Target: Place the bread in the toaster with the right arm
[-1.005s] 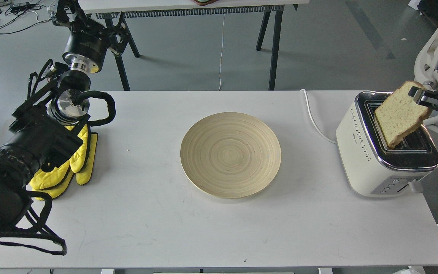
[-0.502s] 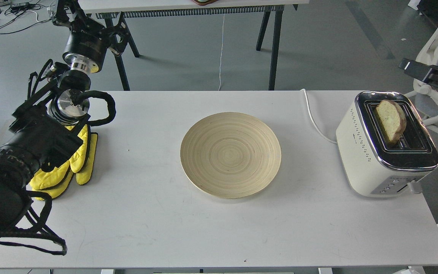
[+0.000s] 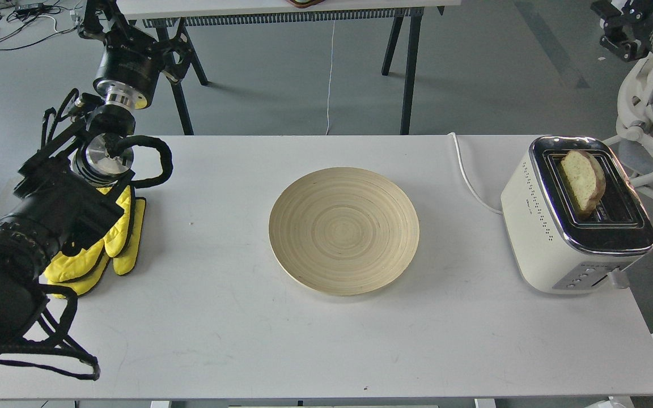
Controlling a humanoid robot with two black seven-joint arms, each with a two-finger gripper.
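— Standing in the left-hand slot of the toaster (image 3: 573, 221), the bread (image 3: 582, 180) shows its rounded top above the chrome rim, right?

— Yes. The toaster sits at the right end of the white table (image 3: 304, 340), its cord (image 3: 468, 175) trailing toward the back edge.

— And the right gripper (image 3: 610, 25)?

— High in the top right corner, well apart from the toaster, holding nothing; whether its fingers are apart or together cannot be told.

— The left gripper (image 3: 91, 14)?

— At the top left, side-on and dark; its fingers are apart. That arm passes over the yellow mitts (image 3: 114, 243). A wooden plate (image 3: 343, 229) lies mid-table.
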